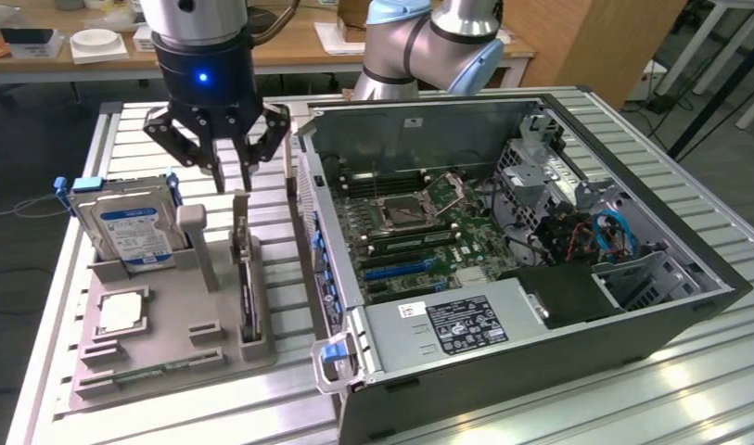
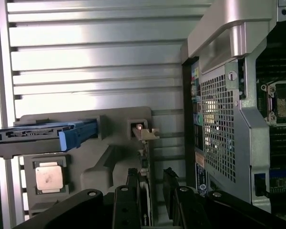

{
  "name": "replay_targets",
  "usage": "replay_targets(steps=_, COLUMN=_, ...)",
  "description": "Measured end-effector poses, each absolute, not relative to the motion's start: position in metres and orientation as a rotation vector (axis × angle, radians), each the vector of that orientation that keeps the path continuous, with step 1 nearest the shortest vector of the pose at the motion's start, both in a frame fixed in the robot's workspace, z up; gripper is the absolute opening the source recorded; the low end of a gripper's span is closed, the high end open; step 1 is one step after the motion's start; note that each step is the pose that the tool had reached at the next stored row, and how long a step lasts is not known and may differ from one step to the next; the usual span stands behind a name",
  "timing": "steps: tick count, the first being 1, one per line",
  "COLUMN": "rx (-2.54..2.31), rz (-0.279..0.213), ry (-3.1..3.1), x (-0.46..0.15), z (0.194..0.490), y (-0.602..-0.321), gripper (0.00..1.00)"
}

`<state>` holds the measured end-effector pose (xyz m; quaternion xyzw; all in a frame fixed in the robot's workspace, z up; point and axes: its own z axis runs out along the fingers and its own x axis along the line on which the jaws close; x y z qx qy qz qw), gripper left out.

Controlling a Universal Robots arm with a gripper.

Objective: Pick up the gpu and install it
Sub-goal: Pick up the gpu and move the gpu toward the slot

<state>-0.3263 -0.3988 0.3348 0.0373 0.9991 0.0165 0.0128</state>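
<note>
My gripper [image 1: 232, 174] hangs upper left in the exterior view, pointing down, fingers [image 1: 212, 165] part-spread, holding nothing. In the wrist view the gripper [image 2: 150, 172] has a finger each side of the gpu's line, with a gap on both sides and no contact visible.

The gpu [image 1: 244, 287] is just under me, left of centre in the exterior view. It stands on edge in a slot of the grey holder [image 1: 166, 362], on the holder's side nearest the case, with the pale bracket end up toward my fingers. In the wrist view the gpu [image 2: 145, 143] is edge-on, seated in the holder [image 2: 109, 157].

The hard drive [image 1: 129, 232] [image 2: 38, 132] stands upright at the holder's far left in the exterior view. The chip [image 1: 120, 312] [image 2: 48, 177] lies flat below it.

The open case [image 1: 414, 125] [image 2: 219, 124] fills centre and right, just beside the holder, with the motherboard [image 1: 414, 232] exposed. Everything sits on the slatted metal table [image 1: 673, 389] [image 2: 95, 57].
</note>
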Motion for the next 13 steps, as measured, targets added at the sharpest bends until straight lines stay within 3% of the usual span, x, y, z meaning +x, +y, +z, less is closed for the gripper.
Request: replay_targets(steps=13, rx=0.116, rz=0.051, ry=3.113, x=-0.326, z=0.321, y=-0.399, gripper=0.36)
